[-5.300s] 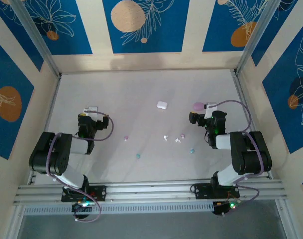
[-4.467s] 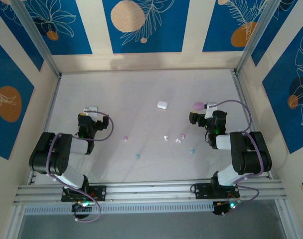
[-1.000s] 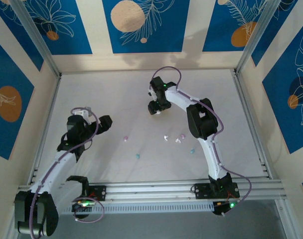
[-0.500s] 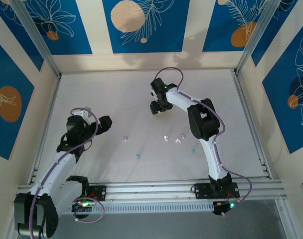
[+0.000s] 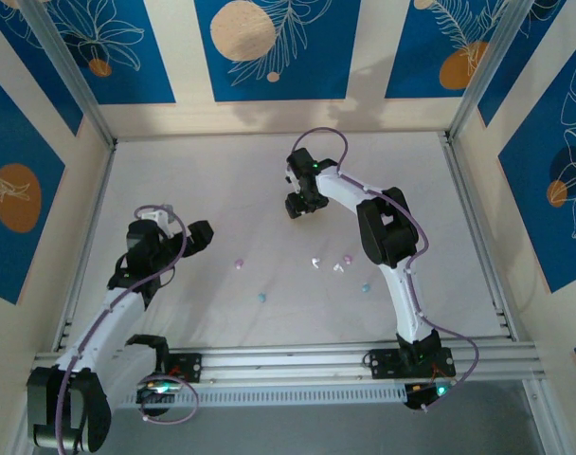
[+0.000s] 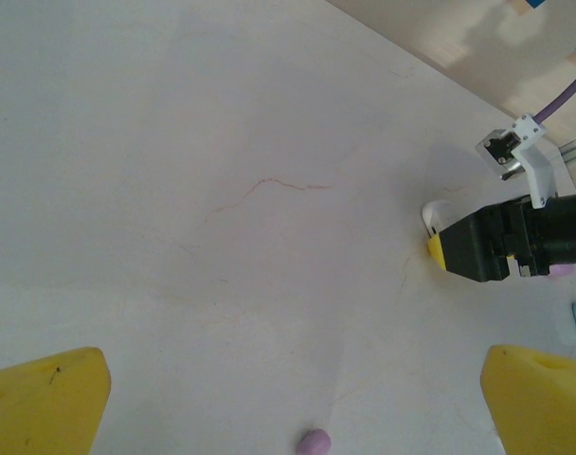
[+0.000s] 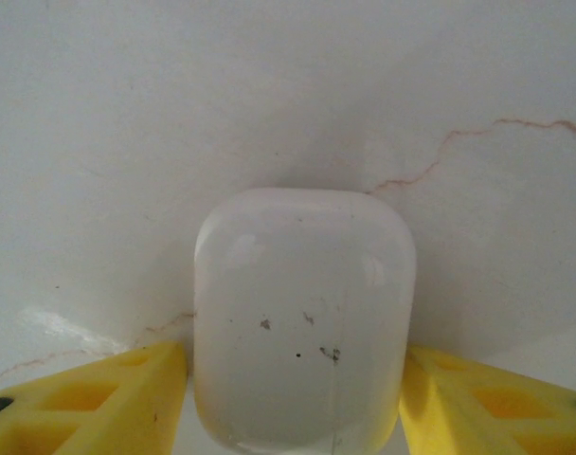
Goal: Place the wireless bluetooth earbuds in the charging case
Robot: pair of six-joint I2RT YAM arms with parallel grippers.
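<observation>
Both arms have unfolded from rest: the right gripper point(image 5: 298, 206), out towards twelve o'clock, pinches the white case point(image 7: 304, 322) between its pads, seemingly to steady it, while the left gripper point(image 6: 288, 403) waits, jaws wide apart, with the earbuds point(image 5: 315, 263) loose at the case's six o'clock.

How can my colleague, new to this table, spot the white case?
On the white table, follow the right arm to the far middle. Between the yellow fingers of the right gripper sits a white rounded plastic case, far bigger than the tiny white earbuds.
</observation>
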